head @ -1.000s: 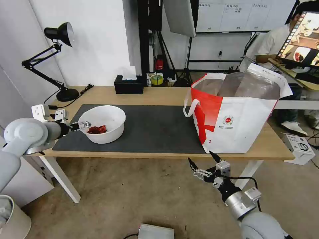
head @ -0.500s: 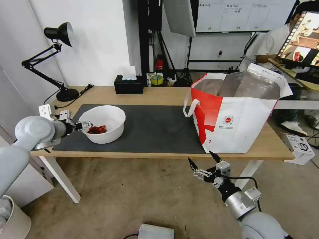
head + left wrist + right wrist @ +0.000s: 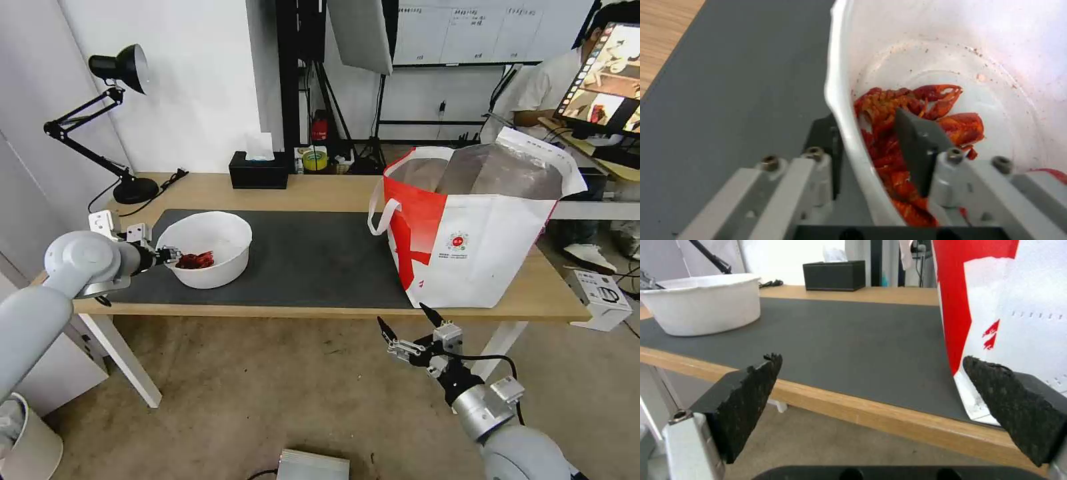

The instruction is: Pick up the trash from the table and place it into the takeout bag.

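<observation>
So the whole thing hinges on how the left gripper [image 3: 867, 140] sits on the bowl [image 3: 207, 248]: it comes in from the bowl's left side and straddles the rim, one finger outside the wall, the other inside right over the red scraps [image 3: 907, 133]. The jaws look narrowed around the rim, but there's a gap on the inner side, so I'd call it not clamped yet. The bowl sits on the dark mat [image 3: 313, 260] at the left of the table [image 3: 320, 190], and the takeout bag [image 3: 480, 233] stands well off to its right. The right gripper [image 3: 408, 325] hangs wide open and empty below the table's front edge, near the bag.
</observation>
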Robot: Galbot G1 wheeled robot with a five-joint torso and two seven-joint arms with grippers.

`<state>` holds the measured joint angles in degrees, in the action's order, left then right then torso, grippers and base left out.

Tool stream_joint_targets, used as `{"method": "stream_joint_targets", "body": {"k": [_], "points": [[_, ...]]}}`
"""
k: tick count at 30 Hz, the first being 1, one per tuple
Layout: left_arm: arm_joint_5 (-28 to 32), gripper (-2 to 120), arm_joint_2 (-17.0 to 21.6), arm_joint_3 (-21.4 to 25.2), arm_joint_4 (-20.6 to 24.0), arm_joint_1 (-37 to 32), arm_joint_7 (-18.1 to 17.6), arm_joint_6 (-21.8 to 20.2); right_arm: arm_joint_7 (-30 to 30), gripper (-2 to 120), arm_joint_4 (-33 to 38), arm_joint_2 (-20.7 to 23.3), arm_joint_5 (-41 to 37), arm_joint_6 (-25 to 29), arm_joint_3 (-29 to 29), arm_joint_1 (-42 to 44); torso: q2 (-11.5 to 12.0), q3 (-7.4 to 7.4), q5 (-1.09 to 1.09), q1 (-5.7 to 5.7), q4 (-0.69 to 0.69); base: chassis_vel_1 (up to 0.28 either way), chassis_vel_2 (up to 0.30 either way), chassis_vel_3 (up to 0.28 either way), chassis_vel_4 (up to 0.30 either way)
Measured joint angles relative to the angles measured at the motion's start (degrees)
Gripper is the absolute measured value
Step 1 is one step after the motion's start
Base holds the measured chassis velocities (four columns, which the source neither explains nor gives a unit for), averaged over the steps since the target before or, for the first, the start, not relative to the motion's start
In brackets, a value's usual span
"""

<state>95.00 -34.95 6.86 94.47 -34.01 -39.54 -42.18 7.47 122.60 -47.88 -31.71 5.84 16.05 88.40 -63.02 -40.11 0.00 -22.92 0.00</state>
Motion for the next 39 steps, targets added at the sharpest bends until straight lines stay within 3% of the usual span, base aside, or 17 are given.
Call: {"method": "stream_joint_targets", "body": {"k": [4, 7, 18, 25, 31, 39], "points": [[0.3, 9, 0.0, -0.6, 0.1, 0.5, -0.3, 0.0, 0.0, 100, 0.0, 0.0, 0.0, 0.0, 0.0, 0.0, 0.0, 0.0, 0.0, 0.0, 0.0, 0.0, 0.0, 0.0, 0.0], [0.4, 0, 0.0, -0.8, 0.3, 0.7, -0.3, 0.0, 0.0, 100, 0.0, 0.0, 0.0, 0.0, 0.0, 0.0, 0.0, 0.0, 0.0, 0.0, 0.0, 0.0, 0.0, 0.0, 0.0], [0.7, 0, -0.5, -1.2, 0.7, 1.0, -1.2, 0.2, 0.0, 100, 0.0, 0.0, 0.0, 0.0, 0.0, 0.0, 0.0, 0.0, 0.0, 0.0, 0.0, 0.0, 0.0, 0.0, 0.0], [2.9, 0, -0.3, -0.7, 4.4, 3.3, -2.3, 1.2, 0.0, 100, 0.0, 0.0, 0.0, 0.0, 0.0, 0.0, 0.0, 0.0, -0.01, 0.0, 0.0, 0.0, 0.0, 0.0, 0.0], [6.9, 0, -0.4, -0.7, 8.6, 9.1, -3.5, 1.7, 0.0, 100, 0.0, 0.0, 0.0, 0.0, 0.0, 0.0, 0.0, 0.0, 0.0, 0.0, 0.0, 0.0, 0.0, 0.0, 0.0], [12.3, 0, -1.0, -4.2, 10.2, 17.4, -5.5, 2.2, 0.0, 100, 0.0, 0.0, 0.0, 0.0, 0.0, 0.0, 0.0, 0.0, 0.01, 0.0, 0.0, 0.0, 0.0, 0.0, 0.0]]}}
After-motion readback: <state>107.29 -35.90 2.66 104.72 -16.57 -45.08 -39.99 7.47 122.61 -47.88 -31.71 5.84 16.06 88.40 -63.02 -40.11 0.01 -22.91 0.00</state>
